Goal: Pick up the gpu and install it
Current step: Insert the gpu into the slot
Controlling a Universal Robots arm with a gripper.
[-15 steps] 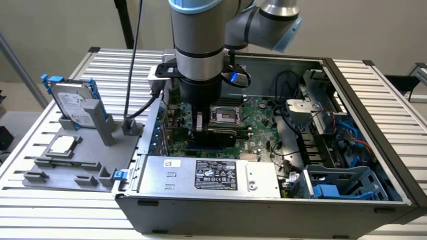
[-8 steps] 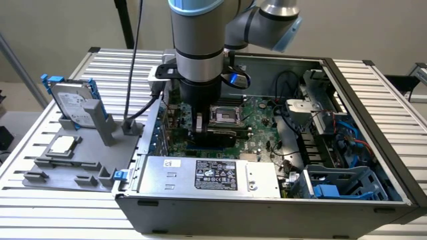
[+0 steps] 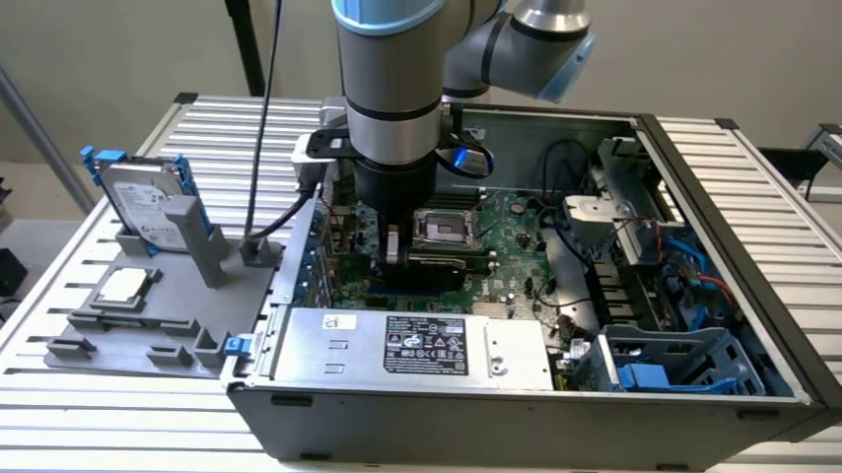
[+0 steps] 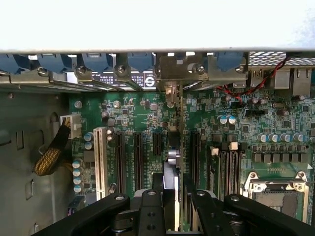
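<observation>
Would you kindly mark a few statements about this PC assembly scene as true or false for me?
1. The gripper is down inside the open computer case, over the motherboard. True.
2. The gpu lies flat on the grey holder outside the case. False: it stands on edge between the gripper's fingers, over the expansion slots.
3. The gpu's metal bracket sits at the case's rear wall. True.
4. The hard drive is mounted inside the case. False: it stands in the grey holder at the exterior view's left.
5. The CPU socket is on the motherboard. True.
</observation>
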